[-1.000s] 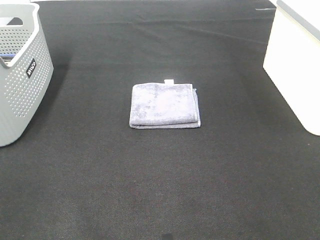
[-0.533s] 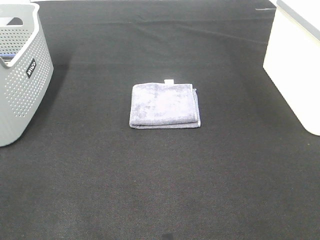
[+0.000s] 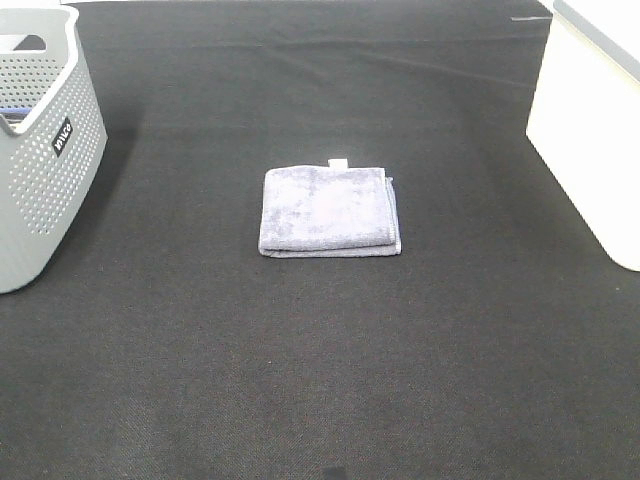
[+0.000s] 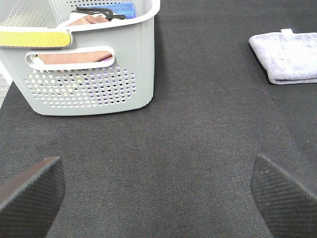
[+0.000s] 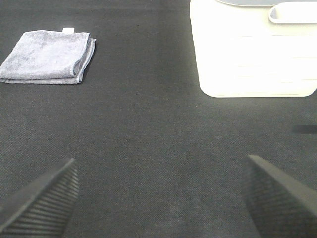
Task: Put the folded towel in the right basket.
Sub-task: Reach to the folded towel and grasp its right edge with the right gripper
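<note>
A folded grey-lilac towel point(image 3: 328, 210) lies flat at the middle of the black table, a small white tag at its far edge. It also shows in the left wrist view point(image 4: 290, 56) and the right wrist view point(image 5: 48, 56). The right basket point(image 3: 592, 125) is cream-white and stands at the right edge; it shows in the right wrist view point(image 5: 250, 54). My left gripper point(image 4: 157, 191) is open and empty, well short of the towel. My right gripper point(image 5: 161, 198) is open and empty, between towel and basket, apart from both. Neither arm shows in the high view.
A grey perforated basket point(image 3: 40, 150) stands at the left edge; in the left wrist view point(image 4: 84, 64) it holds several cloths. The black mat point(image 3: 330, 370) covers the whole table.
</note>
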Controlling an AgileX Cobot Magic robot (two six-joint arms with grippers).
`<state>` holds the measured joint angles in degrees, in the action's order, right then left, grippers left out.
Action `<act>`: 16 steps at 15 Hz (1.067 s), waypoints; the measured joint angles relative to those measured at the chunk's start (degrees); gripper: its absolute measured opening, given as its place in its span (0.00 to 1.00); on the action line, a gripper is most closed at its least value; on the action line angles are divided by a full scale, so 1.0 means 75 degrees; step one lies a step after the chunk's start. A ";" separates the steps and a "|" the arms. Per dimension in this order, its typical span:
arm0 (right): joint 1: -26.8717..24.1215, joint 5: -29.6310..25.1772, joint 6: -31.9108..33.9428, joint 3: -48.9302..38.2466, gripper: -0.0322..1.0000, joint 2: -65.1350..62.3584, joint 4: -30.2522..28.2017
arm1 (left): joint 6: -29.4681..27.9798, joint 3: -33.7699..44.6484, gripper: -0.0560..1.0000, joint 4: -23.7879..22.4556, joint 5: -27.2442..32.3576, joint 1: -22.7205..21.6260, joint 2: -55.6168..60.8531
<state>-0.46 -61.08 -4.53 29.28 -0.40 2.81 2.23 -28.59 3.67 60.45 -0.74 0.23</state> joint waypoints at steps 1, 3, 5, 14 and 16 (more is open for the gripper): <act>0.0000 0.0000 0.0000 0.0000 0.84 0.0000 0.0000 | 0.0000 0.0000 0.97 0.0000 0.0000 0.0000 0.0000; 0.0000 0.0000 0.0000 0.0000 0.84 0.0000 0.0000 | 0.0000 0.0000 0.97 0.0000 0.0000 0.0000 0.0000; 0.0000 0.0000 0.0000 0.0000 0.84 0.0000 0.0000 | 0.0000 0.0000 0.97 0.0000 0.0000 0.0000 0.0000; 0.0000 0.0000 0.0000 0.0000 0.84 0.0000 0.0000 | 0.0000 0.0000 0.97 0.0000 0.0000 0.0000 0.0000; 0.0000 0.0000 0.0000 0.0000 0.84 0.0000 0.0000 | 0.0000 0.0000 0.97 0.0000 0.0000 0.0000 0.0000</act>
<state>-0.46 -61.08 -4.53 29.28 -0.40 2.81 2.23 -28.59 3.67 60.45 -0.74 0.23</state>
